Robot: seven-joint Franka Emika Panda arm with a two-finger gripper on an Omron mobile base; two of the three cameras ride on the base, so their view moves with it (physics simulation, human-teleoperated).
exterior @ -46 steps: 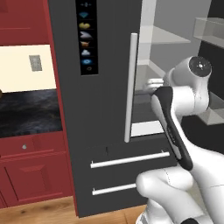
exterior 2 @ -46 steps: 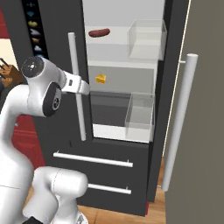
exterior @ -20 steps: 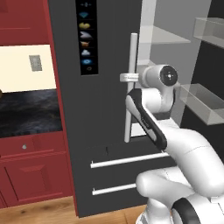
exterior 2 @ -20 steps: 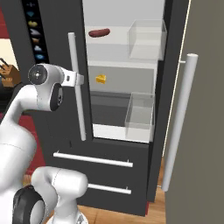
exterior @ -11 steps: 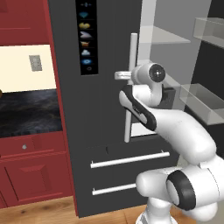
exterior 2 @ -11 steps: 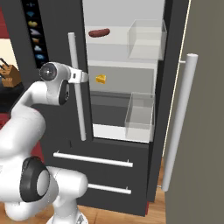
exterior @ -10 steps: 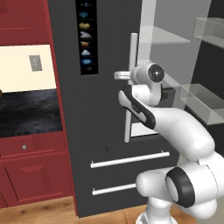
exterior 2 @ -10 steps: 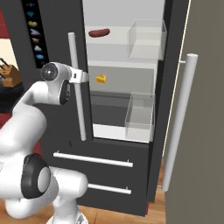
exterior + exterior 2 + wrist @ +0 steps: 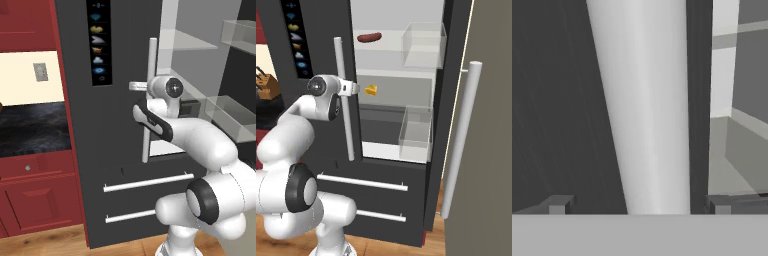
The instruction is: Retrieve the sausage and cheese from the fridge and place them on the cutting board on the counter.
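Observation:
The fridge (image 9: pixel 316 30) stands with its right door swung open. On its top shelf lies the dark red sausage (image 9: pixel 369 37). One shelf lower sits the yellow cheese (image 9: pixel 372 90) wedge. My gripper (image 9: pixel 354 89) is open at the long white handle (image 9: pixel 344 105) of the shut left door, level with the cheese. In the hand view the handle (image 9: pixel 647 110) runs up between my two fingertips (image 9: pixel 561 205), with gaps on both sides. The gripper (image 9: pixel 135 86) reaches the handle (image 9: pixel 150 100) from the front. The black counter (image 9: pixel 30 127) lies left of the fridge. The cutting board is out of view.
The open right door (image 9: pixel 491 125) with its white bar handle (image 9: pixel 461 140) stands close on the right. Clear bins (image 9: pixel 423 45) sit on the inside of the open door, one above the other. Two drawer handles (image 9: pixel 363 182) cross the fridge's bottom. A knife block (image 9: pixel 266 86) stands on the counter.
My arm has reached forward toward the fridge. The hand has closed in on the left door's handle, with its jaws open throughout.

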